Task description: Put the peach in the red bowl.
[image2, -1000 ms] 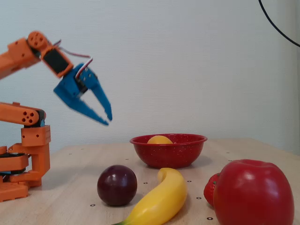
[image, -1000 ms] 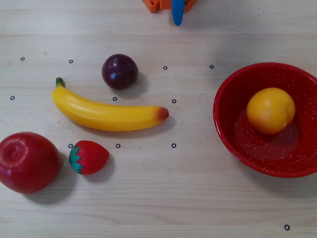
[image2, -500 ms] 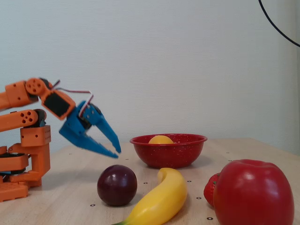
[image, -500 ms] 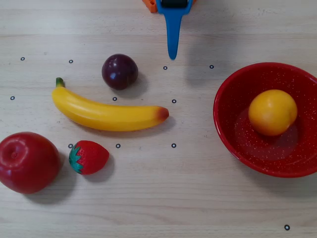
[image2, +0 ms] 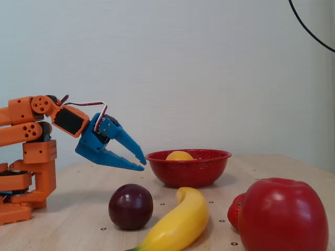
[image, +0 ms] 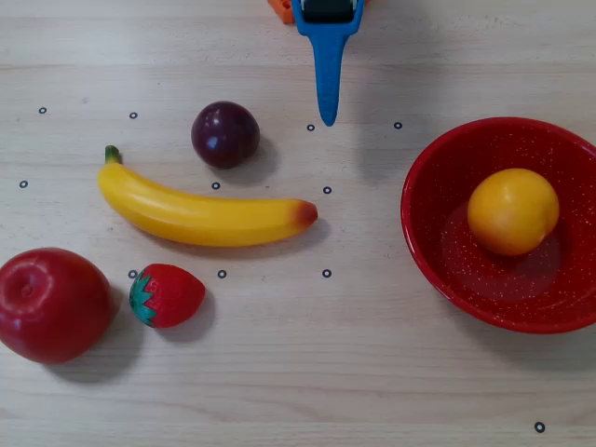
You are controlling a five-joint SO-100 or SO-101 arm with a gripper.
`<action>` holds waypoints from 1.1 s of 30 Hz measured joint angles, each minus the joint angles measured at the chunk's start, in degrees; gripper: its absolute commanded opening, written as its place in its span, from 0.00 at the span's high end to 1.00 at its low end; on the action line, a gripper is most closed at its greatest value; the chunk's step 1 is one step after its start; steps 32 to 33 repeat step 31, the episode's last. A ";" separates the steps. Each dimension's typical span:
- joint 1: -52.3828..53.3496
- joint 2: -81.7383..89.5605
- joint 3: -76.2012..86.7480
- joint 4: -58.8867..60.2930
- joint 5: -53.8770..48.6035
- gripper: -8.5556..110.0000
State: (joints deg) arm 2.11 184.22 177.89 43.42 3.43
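Observation:
The yellow-orange peach (image: pixel 512 211) lies inside the red speckled bowl (image: pixel 438 261) at the right of the overhead view. In the fixed view only its top (image2: pixel 179 155) shows above the bowl's rim (image2: pixel 188 168). My blue gripper (image: pixel 327 110) hangs above the table at the top centre of the overhead view, left of the bowl and apart from it. In the fixed view the gripper (image2: pixel 142 163) is slightly open and empty, its tips pointing down toward the bowl's left side.
A dark purple plum (image: pixel 224 134), a yellow banana (image: pixel 200 215), a strawberry (image: pixel 168 294) and a big red apple (image: pixel 51 304) lie on the wooden table left of the bowl. The orange arm base (image2: pixel 26 172) stands at the fixed view's left.

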 measured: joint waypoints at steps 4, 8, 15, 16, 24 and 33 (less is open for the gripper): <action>0.00 0.00 0.26 6.42 -1.49 0.92; 0.00 0.00 0.26 7.03 -1.58 0.92; 0.00 0.00 0.26 7.03 -2.02 0.92; 0.00 0.00 0.26 7.03 -2.02 0.93; 0.00 0.00 0.26 7.03 -2.37 0.93; -1.49 0.00 0.35 7.03 -4.13 0.93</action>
